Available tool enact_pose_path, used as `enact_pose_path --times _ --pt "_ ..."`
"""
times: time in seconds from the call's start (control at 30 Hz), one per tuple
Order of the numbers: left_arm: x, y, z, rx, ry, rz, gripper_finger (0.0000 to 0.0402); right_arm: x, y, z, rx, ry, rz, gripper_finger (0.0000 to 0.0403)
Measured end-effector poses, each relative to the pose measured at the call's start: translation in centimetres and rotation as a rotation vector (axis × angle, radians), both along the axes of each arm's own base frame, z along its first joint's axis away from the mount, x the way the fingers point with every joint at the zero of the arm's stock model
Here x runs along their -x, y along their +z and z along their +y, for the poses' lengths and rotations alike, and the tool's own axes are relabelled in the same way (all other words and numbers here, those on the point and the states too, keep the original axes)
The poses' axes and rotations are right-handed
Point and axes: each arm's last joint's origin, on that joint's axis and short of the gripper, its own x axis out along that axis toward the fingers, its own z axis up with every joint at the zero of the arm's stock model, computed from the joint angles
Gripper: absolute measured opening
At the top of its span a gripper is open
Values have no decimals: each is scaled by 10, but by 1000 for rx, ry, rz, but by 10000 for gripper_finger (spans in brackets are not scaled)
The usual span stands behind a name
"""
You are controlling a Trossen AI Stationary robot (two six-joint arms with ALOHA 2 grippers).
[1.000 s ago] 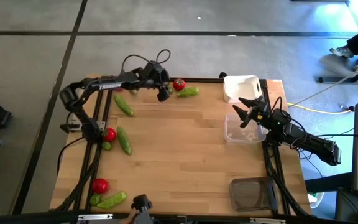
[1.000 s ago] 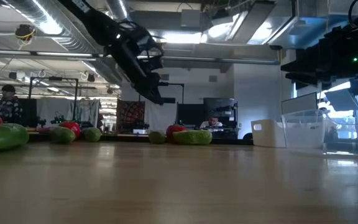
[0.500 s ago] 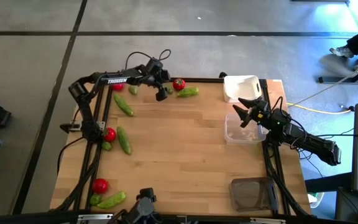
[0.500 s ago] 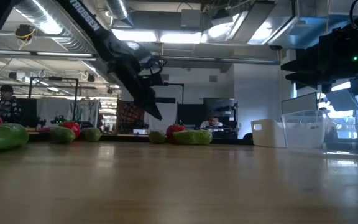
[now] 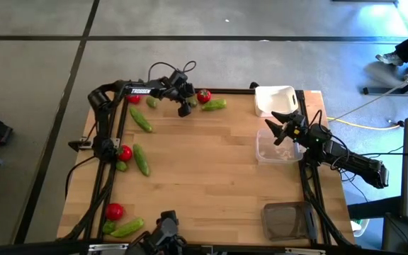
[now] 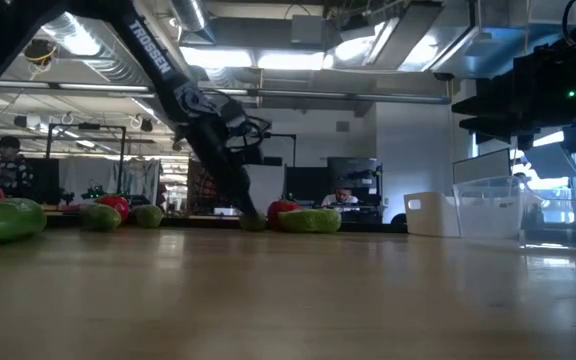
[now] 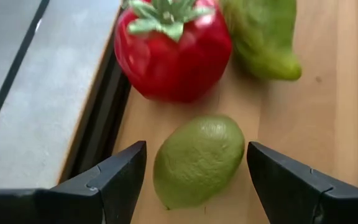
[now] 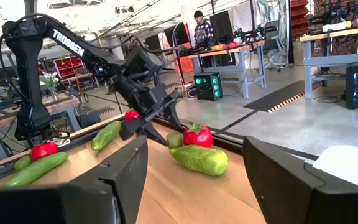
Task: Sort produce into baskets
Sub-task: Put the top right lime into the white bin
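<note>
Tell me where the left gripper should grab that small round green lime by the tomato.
Grip the small round green lime across its middle, descending from above. The open left gripper already straddles it, and the red tomato sits beyond, clear of the fingers.

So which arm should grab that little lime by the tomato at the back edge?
Left. The left gripper is already down with its open fingers either side of the lime, beside the tomato. The right gripper hangs over the clear basket, across the table.
</note>
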Motion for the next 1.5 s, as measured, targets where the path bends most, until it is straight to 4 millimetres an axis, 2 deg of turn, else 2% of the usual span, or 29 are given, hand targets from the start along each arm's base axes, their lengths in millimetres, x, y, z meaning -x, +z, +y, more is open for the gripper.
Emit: enact_pose_path --times 0.2,0.53,0.83,1.13,1.5 --pt "0 -8 0 21 0 21 259 0 0 0 0 0 1 246" --pt "0 -8 -1 30 9 19 165 0 0 0 -1 1 3 246" --pt "-4 -6 -7 65 41 5 169 -1 0 1 -1 55 -1 246" --pt "-19 33 -34 -12 -15 -65 170 -1 7 4 -4 143 -83 246" --pt "-40 93 -95 -173 -114 -170 171 -2 10 5 -103 218 -176 246"
